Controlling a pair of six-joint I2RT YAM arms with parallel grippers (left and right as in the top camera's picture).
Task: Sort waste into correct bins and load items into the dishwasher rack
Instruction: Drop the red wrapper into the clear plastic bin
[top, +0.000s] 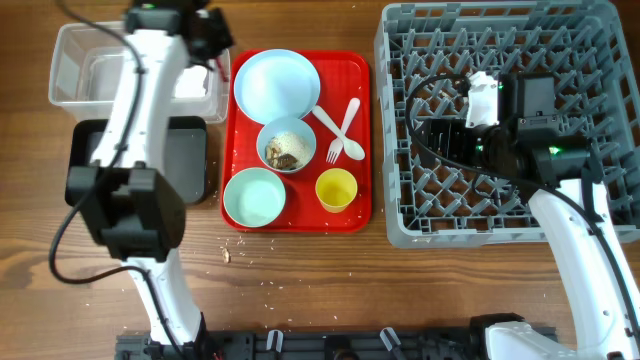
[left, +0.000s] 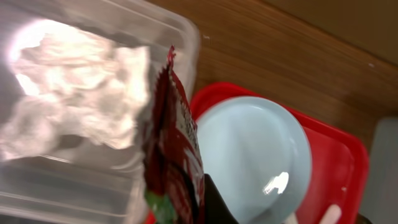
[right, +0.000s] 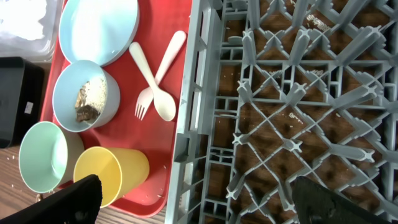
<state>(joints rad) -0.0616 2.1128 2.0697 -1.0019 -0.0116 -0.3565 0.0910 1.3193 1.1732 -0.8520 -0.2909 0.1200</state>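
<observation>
While the snack wrapper (left: 177, 162) hangs at the rim, step: drop it into the clear tub (left: 180, 37).
left tool (top: 205, 36): clenched on one end of the wrapper, over the tub's tray-side corner.
how: shift further inboard first. It sits right above the tub wall and could fall onto the red tray (left: 342, 168) or the plate (left: 255, 155). Then spread the fingers fully.
wrapper look: dark red foil, serrated edge, crumpled, standing on end. It looks light and may cling to a finger.
tub contents: crumpled white tissue (left: 81, 99).
right tool (right: 205, 202): released, fingers wide, holding nothing, over the dishwasher rack (right: 280, 112).
</observation>
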